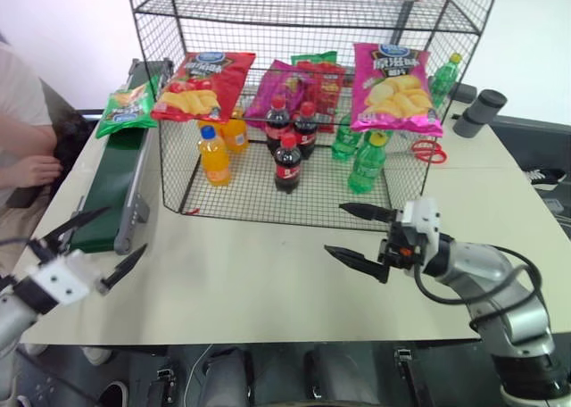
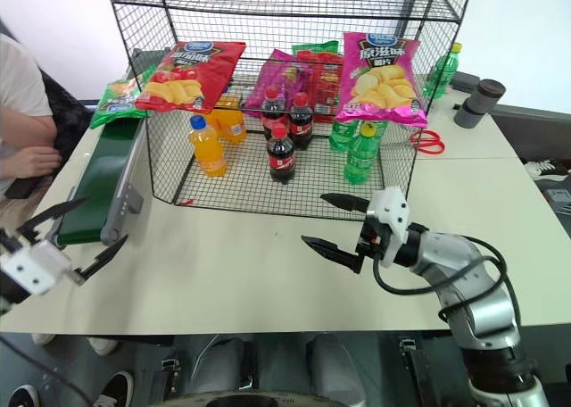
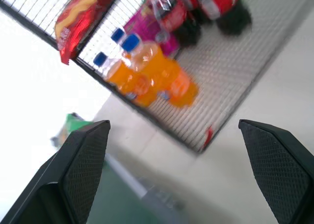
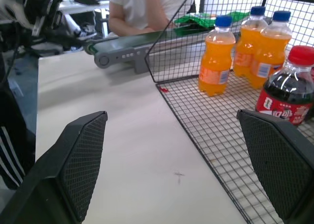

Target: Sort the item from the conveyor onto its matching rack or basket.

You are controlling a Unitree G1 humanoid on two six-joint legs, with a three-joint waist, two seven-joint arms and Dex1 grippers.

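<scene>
Your target, the green crisp bag (image 1: 128,109), lies at the far end of the conveyor (image 1: 111,193), just beside the left wall of the wire rack (image 1: 294,103) and close to the red crisp bag (image 1: 203,86) hanging on that wall. Both pincers are spread wide and hold nothing: the left pincer (image 1: 87,251) hovers near the conveyor's roller end, the right pincer (image 1: 359,235) over the bare table (image 1: 259,282) in front of the cage. You would do best, I judge, to send the left one up along the belt and take the bag by its near edge, low and flat, so the fingers don't skid on the glossy film. Mind the grey frame rail and the cage wall on one side and the person's hand (image 1: 31,170) on the other; the belt itself is your free lane.
</scene>
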